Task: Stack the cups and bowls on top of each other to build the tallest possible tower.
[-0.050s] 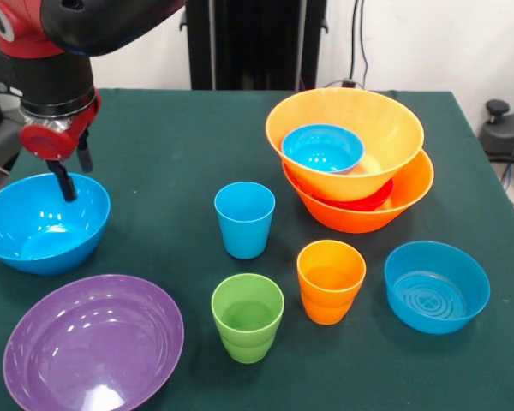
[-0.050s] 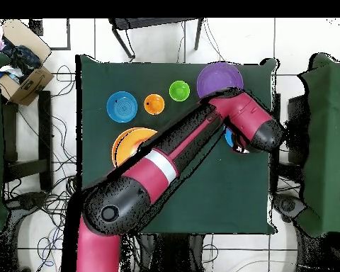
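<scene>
Glossy moulded plastic is seen on the large blue bowl point(image 1: 44, 223) under the jaws, with bright highlights inside. The same smooth shine is shown by the purple bowl point(image 1: 92, 342), the cups point(image 1: 244, 219) and the tower point(image 1: 353, 158). The worktop point(image 1: 171, 145) is covered in matt dark green cloth. The arm shell point(image 2: 166, 159) looks like smooth red plastic.

Looks like a robotics lab or test room. A red and black robot arm point(image 2: 166, 166) mounted at a green-covered table point(image 1: 171, 145), plain white wall behind, pale tiled floor all round. Loose cables point(image 2: 31, 202) trailing across the floor, an open cardboard box point(image 2: 20, 60) of odds and ends beside the table, more green-topped tables at both sides.
</scene>
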Robot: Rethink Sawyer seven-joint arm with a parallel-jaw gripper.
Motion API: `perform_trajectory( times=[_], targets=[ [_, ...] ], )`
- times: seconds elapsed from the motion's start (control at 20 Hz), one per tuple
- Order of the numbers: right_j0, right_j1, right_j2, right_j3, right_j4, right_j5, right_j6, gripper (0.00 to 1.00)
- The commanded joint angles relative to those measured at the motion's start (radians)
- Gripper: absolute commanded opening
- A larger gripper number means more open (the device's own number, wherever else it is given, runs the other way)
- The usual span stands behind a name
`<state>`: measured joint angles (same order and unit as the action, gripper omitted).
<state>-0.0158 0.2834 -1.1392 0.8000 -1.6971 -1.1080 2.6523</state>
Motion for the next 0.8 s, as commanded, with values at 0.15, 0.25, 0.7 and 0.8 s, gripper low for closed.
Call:
perform_trajectory(
  times=[0.15,0.25,0.7,0.8],
  targets=[
    [-0.022,0.046,0.162,-0.09,0.047,0.092,-0.12,1.0],
    [-0.028,0.058,0.157,-0.099,0.047,0.086,-0.086,1.0],
    [-0.033,0.09,0.163,-0.103,0.062,0.056,-0.018,1.0],
    [-0.034,0.092,0.166,-0.103,0.067,0.062,-0.025,1.0]
  ],
)
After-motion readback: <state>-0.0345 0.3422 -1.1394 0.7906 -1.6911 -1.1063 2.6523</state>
